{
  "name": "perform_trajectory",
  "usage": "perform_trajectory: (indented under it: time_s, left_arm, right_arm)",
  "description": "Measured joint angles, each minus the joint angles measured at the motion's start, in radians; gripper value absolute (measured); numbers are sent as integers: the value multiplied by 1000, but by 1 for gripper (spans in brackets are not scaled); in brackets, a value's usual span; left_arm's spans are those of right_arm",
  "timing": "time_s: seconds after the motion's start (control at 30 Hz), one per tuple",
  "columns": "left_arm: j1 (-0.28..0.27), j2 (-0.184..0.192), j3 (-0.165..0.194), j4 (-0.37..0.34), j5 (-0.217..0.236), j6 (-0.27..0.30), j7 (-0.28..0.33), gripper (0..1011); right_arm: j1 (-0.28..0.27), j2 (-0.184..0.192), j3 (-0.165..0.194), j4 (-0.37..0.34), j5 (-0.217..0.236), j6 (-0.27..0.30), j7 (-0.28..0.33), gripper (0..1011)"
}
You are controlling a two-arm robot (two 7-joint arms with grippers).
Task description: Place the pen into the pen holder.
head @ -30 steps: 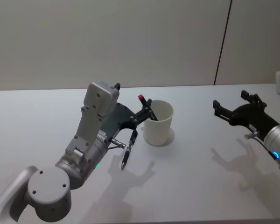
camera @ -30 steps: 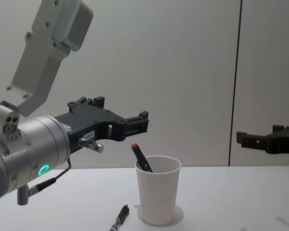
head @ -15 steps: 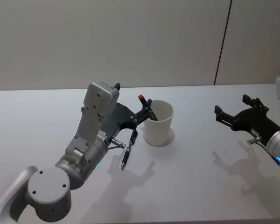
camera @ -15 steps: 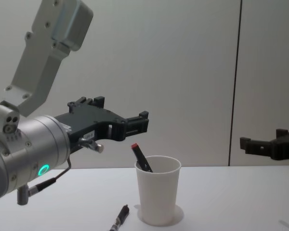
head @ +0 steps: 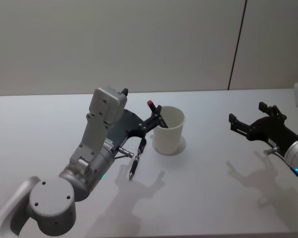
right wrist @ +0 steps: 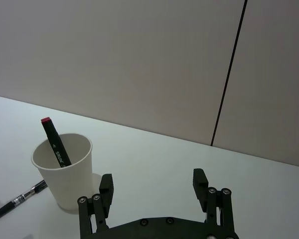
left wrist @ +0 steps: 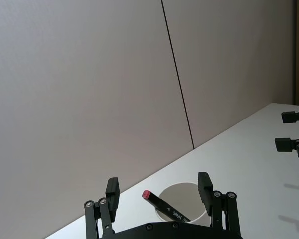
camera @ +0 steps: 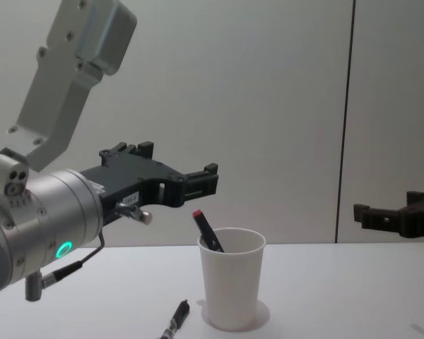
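**Spotter:** What have you got?

**Me:** On the worktop (head: pixel 213 198) stands the paper cup (head: pixel 168 141). My left claw (left wrist: pixel 158 181) hovers wide open and empty, up beside the rim. My right claw (head: pixel 246 113), also spread and empty, hangs well apart on the other side. A red-capped marker (right wrist: pixel 54 142) leans inside the cup. A slimmer pen (head: pixel 137 159) lies flat just beside the cup, below my left claw.

**Spotter:** How will that pen handle?

**Me:** Light, stiff and slick-barrelled, I'd judge. I'd pinch it mid-barrel. The cup looks easy to tip.
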Motion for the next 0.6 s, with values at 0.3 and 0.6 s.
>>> perform_trajectory:
  time_s: [0.3,0.6]
  left_arm:
    - [4,4,-5,-6,-15,35,-12,1002]
    - [6,14,-16,-17,-43,103,-41,1002]
  right_arm:
    - [-2,1,0,-2,-1,1,1,1001]
    - [-3,1,0,-3,-2,1,1,1001]
